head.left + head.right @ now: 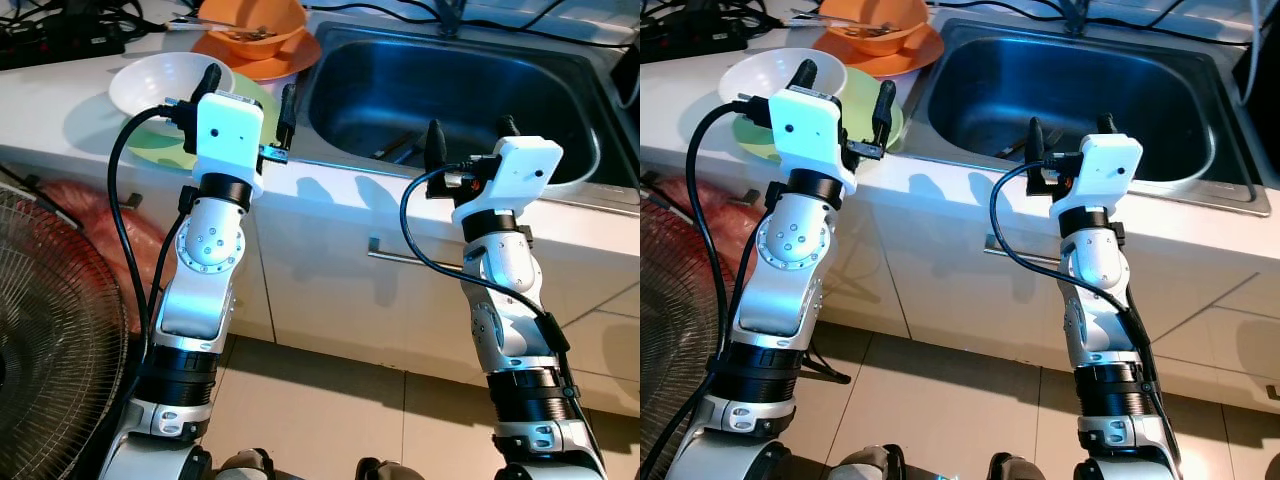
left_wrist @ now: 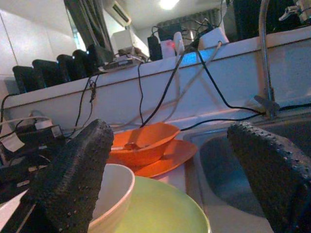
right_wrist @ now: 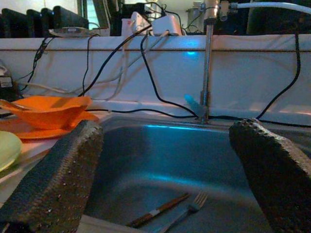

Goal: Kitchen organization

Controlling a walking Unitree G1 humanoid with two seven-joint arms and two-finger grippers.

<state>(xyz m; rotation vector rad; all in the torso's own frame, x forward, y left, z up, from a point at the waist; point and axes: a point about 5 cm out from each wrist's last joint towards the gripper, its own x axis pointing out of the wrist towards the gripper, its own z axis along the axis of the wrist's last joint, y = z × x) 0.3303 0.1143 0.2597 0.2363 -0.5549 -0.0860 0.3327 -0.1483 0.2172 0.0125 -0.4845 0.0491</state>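
Observation:
A white bowl point(image 1: 165, 82) rests on a green plate point(image 1: 150, 150) on the counter's left part. Behind them an orange bowl point(image 1: 250, 15) with a utensil in it sits on an orange plate point(image 1: 290, 55). My left gripper point(image 1: 250, 88) is open just over the green plate's near right edge, beside the white bowl, holding nothing. My right gripper point(image 1: 470, 127) hangs open at the front rim of the steel sink point(image 1: 450, 90). A fork point(image 3: 187, 211) and a brown-handled utensil point(image 3: 158, 211) lie on the sink bottom.
A faucet point(image 3: 208, 63) stands behind the sink, with cables and a power strip point(image 1: 60, 35) along the back ledge. Below the counter is a white cabinet with a metal handle point(image 1: 400, 257). A standing fan point(image 1: 50, 340) and a red bag point(image 1: 110, 240) are at my left.

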